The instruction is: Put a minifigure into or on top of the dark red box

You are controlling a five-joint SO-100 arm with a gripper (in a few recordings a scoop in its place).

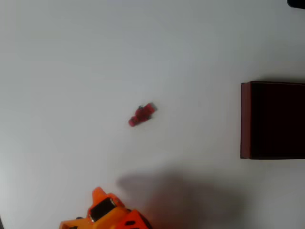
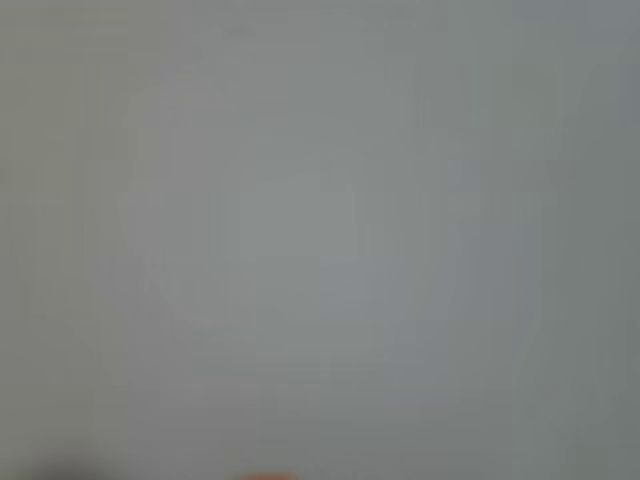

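Overhead view: orange arm [image 1: 107, 212] sat at the bottom edge, left of centre; whether the jaws were released or clenched, couldn't tell. Minifigure [image 1: 141, 115] lay flat on the white bench [image 1: 71, 71], up and right of the arm, long axis running lower-left to upper-right. Dark red box [image 1: 245, 119] well apart, far right.

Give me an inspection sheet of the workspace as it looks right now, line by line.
Surface: plain white table, with a soft shadow near the arm.
Job's things: minifigure lying on the bare table, apart from the dark red box at the right edge of the overhead view; box interior looks dark.
Clutter: nothing seen.
Grippers: orange gripper at the bottom edge, away from the minifigure; jaw state cannot be told.
Cables: nothing seen.
Surroundings: a dark object at the top right corner.
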